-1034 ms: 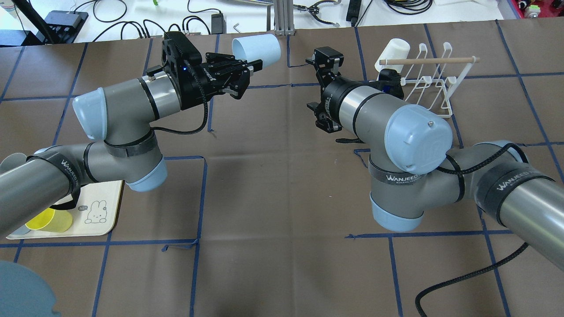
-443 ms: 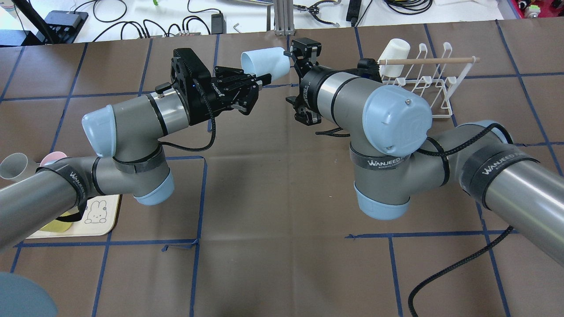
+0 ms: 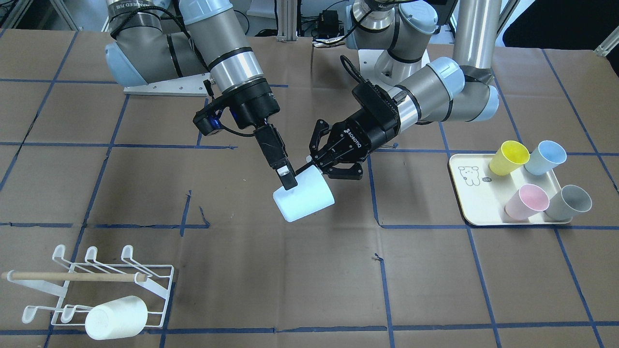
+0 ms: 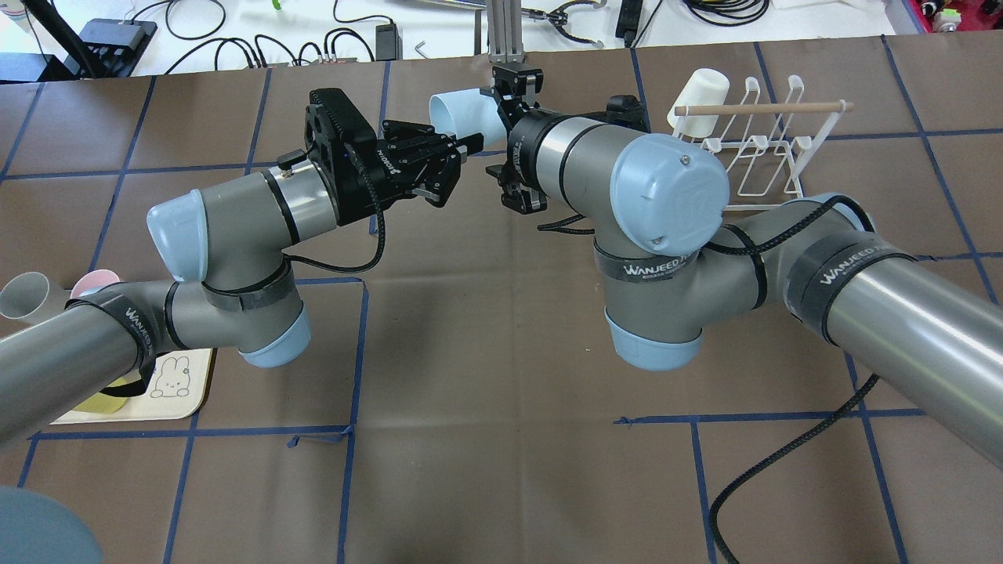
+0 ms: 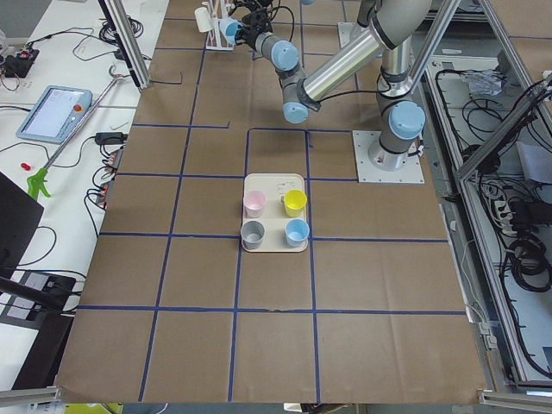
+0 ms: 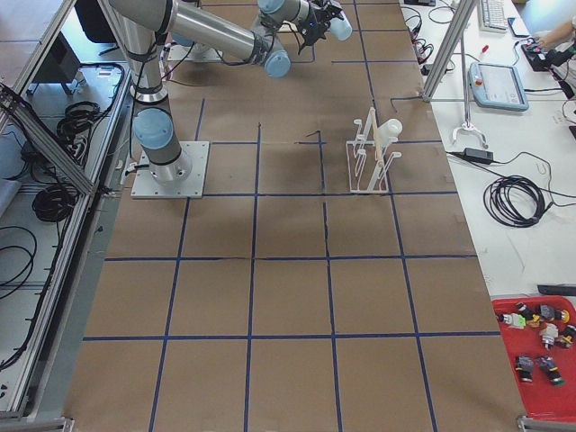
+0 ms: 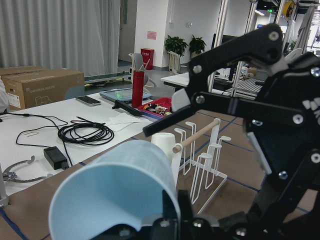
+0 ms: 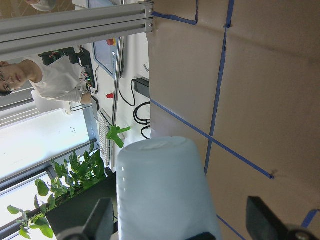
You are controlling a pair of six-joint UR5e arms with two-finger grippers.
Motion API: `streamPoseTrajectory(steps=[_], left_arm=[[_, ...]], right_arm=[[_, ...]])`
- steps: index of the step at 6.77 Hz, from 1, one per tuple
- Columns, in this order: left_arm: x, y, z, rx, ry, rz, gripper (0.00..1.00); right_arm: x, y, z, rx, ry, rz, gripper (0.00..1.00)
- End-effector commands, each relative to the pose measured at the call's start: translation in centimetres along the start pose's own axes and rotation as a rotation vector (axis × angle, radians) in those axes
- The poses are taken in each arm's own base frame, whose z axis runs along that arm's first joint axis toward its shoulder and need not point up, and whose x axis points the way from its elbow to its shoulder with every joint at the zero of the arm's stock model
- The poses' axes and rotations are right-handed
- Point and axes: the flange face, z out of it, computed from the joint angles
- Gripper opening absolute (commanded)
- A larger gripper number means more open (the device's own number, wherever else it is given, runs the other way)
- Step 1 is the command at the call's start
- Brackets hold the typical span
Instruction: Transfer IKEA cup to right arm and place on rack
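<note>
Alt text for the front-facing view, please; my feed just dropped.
The left claw holds a pale blue cup over mid-table, with the right claw at its other side. The white rack, bearing one white cup, stands at lower left.

Front-facing view, contents by position.

- Held cup (image 3: 303,198): being held above the table (image 3: 309,290) at frame centre, with the right gripper (image 3: 288,180) at its upper left and the left gripper (image 3: 316,166) at its upper right.
- Rack (image 3: 152,287): being carried by the table in the lower-left corner, well apart from the held cup.
- Rack cup (image 3: 116,316): being borne on its side at the rack's lower edge, below the dowel (image 3: 72,276).
- Tray (image 3: 464,212): being carried by the table at right, mid-height.
- Four tray cups (image 3: 527,200): being carried on the tray in two rows of two.
</note>
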Motion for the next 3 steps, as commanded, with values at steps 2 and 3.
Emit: streamPoseTrajectory(steps=[2,3], left_arm=[[-0.1,0.1,0.0,-0.003,-0.005,-0.003,0.02],[-0.1,0.0,0.0,-0.002,-0.006,-0.003,0.02]], right_arm=[[-1.3,-0.1,1.9,-0.002,-0.006,-0.003,0.94],[-1.6,-0.1,2.3,-0.004,-0.009,-0.003,0.94]])
